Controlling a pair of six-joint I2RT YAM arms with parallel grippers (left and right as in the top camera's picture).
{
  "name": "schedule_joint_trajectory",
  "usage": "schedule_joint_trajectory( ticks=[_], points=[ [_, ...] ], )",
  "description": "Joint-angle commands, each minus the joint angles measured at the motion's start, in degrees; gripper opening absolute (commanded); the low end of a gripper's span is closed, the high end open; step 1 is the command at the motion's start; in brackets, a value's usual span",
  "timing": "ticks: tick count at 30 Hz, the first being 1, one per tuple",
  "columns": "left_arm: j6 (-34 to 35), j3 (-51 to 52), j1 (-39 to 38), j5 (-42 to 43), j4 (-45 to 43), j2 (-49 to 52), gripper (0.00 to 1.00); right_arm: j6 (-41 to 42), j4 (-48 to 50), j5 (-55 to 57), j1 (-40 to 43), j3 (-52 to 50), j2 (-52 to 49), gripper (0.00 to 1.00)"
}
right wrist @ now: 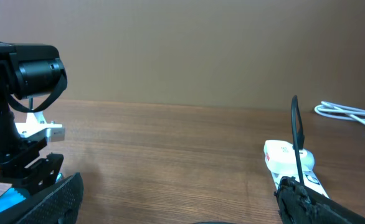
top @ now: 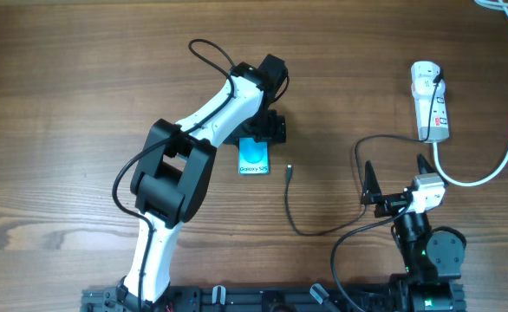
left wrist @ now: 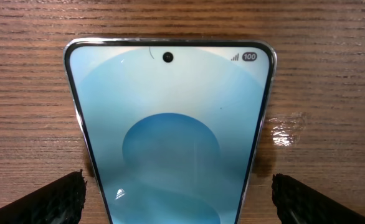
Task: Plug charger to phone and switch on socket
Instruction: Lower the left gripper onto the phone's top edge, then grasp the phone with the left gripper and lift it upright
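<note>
The phone (top: pixel 253 158), cyan-blue screen up, lies flat on the wood near the table's middle. In the left wrist view it (left wrist: pixel 170 130) fills the frame between my fingers. My left gripper (top: pixel 266 132) is open over the phone's far end, one finger on each side, not touching it. The charger cable (top: pixel 310 227) curves across the table; its black connector tip (top: pixel 289 172) lies loose just right of the phone. The socket (top: pixel 429 101) lies at the far right, a black plug in it; it also shows in the right wrist view (right wrist: pixel 288 160). My right gripper (top: pixel 395 178) is open and empty.
The socket's thick white cord (top: pixel 488 173) loops along the right edge and back corner. The charger cable runs close by the right gripper in the overhead view. The left arm (top: pixel 185 156) stretches diagonally over the table's left half.
</note>
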State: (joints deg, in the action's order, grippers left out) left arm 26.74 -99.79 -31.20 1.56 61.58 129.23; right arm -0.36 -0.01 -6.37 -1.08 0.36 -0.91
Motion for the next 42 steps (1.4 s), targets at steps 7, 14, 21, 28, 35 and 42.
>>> schedule_joint_trajectory(
  ticks=[7,14,21,28,35,42],
  points=[
    [0.98,3.67,-0.07,0.33,-1.57,1.09,1.00,-0.98,0.20,0.31,0.02,-0.02,0.26,1.00],
    [2.05,7.65,-0.09,0.28,-3.56,1.09,1.00,-0.96,0.20,0.31,0.02,-0.02,0.26,1.00],
    [2.08,7.65,-0.09,0.31,-3.65,1.09,1.00,-0.98,0.20,0.31,0.02,-0.02,0.26,1.00],
    [2.08,7.65,-0.09,0.31,-3.78,1.09,0.99,-0.98,0.20,0.31,0.02,-0.02,0.26,1.00],
    [2.08,7.65,-0.09,0.31,-3.78,1.09,0.92,-0.98,0.20,0.31,0.02,-0.02,0.26,1.00],
    [2.08,7.65,-0.09,0.31,-3.78,1.09,0.83,-0.98,0.20,0.33,0.02,-0.02,0.26,1.00]
  ],
)
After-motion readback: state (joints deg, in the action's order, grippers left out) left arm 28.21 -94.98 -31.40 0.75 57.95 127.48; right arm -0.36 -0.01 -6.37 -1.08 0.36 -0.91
